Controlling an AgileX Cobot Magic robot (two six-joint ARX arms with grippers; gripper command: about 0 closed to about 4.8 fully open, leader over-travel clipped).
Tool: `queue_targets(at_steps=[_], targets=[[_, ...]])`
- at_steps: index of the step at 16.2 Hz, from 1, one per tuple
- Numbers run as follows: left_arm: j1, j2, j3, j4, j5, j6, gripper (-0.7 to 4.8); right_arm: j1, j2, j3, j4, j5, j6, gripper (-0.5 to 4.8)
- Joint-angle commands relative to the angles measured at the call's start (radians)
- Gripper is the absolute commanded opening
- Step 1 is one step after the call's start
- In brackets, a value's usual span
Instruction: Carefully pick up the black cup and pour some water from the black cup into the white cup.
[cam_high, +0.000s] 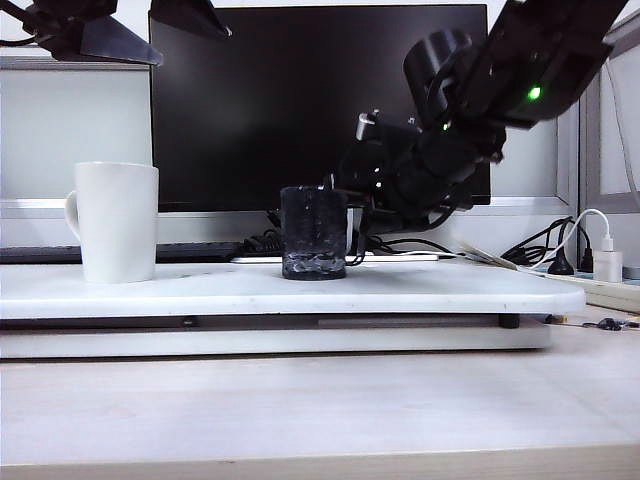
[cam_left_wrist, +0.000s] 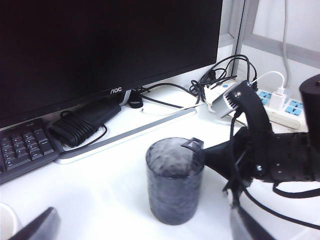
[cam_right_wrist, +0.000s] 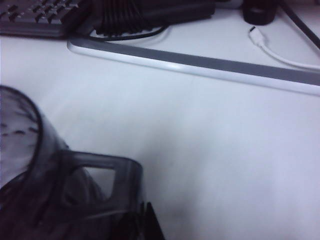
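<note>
Closed on small black handle of short black mottled cup: right gripper.
Cup upright on white board, mid-table. Tall glossy white mug well apart at left. Left gripper high above mug, fingers spread wide, holding nothing. Dark monitor behind.

Two cups are counted on the white board: one white cup and one black cup. One monitor, one keyboard and two grippers, left gripper and right gripper, are seen.
</note>
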Motion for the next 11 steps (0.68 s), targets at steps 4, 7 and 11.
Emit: queue_targets(at_steps=[4,7,11], targets=[[0.001,0.001,0.001,-0.013,-0.011,0.016,4.79,0.0,0.029,0.002,0.004,-0.02,-0.012,-0.06],[0.001,0.002,0.001,-0.014,-0.011,0.016,4.79,0.0,0.029,0.002,0.004,-0.02,-0.013,-0.06],[0.001,0.002,0.001,-0.021,-0.011,0.016,4.79,0.0,0.025,0.002,0.003,-0.02,-0.017,1.73]])
